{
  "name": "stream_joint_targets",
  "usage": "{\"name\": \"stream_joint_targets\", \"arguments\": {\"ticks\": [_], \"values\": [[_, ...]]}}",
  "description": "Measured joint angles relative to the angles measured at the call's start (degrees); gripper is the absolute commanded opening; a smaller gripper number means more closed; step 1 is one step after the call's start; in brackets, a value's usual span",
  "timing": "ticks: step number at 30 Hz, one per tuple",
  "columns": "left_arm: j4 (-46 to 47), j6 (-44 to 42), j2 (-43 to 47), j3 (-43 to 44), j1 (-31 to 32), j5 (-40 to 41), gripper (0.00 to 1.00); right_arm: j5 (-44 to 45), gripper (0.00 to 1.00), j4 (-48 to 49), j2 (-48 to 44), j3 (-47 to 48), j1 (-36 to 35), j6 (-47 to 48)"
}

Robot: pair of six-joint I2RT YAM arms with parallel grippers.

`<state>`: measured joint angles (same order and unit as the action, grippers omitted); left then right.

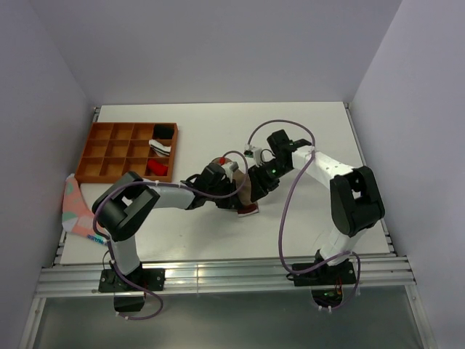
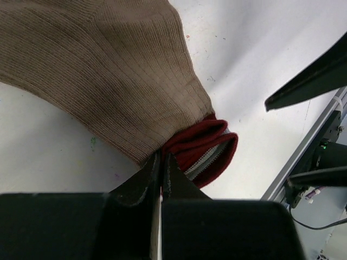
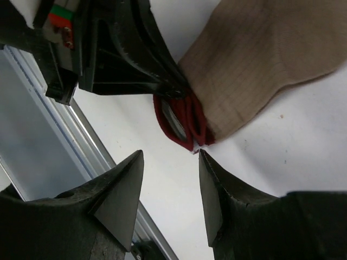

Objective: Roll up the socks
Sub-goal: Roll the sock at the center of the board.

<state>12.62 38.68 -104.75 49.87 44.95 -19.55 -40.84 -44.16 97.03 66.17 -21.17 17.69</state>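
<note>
Both wrists, left jaws pinching tan sock [image 2: 108, 70]

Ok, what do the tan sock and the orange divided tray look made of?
Tan sock: soft ribbed knit, matte, probably a cotton blend; fine parallel ribs show. Its maroon cuff: the same knit, with a white stripe. Orange tray: rigid, thin even dividers, likely plastic, though too small to be sure.

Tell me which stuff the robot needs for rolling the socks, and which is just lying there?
For the job:
tan sock with its maroon cuff
left gripper, pinching the sock
right gripper, open beside the cuff
patterned sock at the table edge

Just lying about:
orange tray with bundles inside
</note>
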Motion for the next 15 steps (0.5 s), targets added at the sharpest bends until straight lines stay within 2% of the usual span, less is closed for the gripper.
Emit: {"name": "stream_joint_targets", "arguments": {"ticks": [15], "values": [[-1.5, 0.0, -0.9, 1.4, -0.7, -1.8, 0.0, 2.4, 0.55, 2.0, 3.1, -1.0, -2.0, -0.9]]}}
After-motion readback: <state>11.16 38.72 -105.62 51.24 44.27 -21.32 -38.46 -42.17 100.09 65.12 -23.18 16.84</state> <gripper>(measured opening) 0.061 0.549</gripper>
